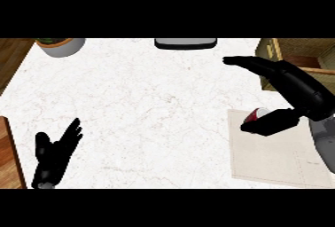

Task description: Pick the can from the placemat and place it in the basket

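In the head view, no brand, label or legible writing can be made out on any object. 1 can (256, 115), red and white, is seen at the right of the frame, at the upper left corner of 1 beige placemat (274, 159), which lies at the lower right on the white marbled counter (144, 102). Most of the can is hidden by the right hand (288, 95); whether it is lifted off the mat or rests on it cannot be told. The right hand is shown as a large black shape arching from the upper right down to the can, with the fingers (252, 62) extended toward the left of the frame; whether the can is gripped cannot be told.

1 basket (271, 57), woven and tan, is partly visible at the upper right edge, behind the right hand and well apart from the can.

The left hand (56, 155) is seen at the lower left, resting on or over the counter, its fingers straight, slightly spread and pointing up; nothing is held in it.

At the upper left, 1 grey pot (65, 48) with a green plant is cut off by the frame's top. At the top centre, 1 dark, light-rimmed object (186, 43) is only partly shown and cannot be identified. Wooden flooring (9, 57) shows along the left edge.
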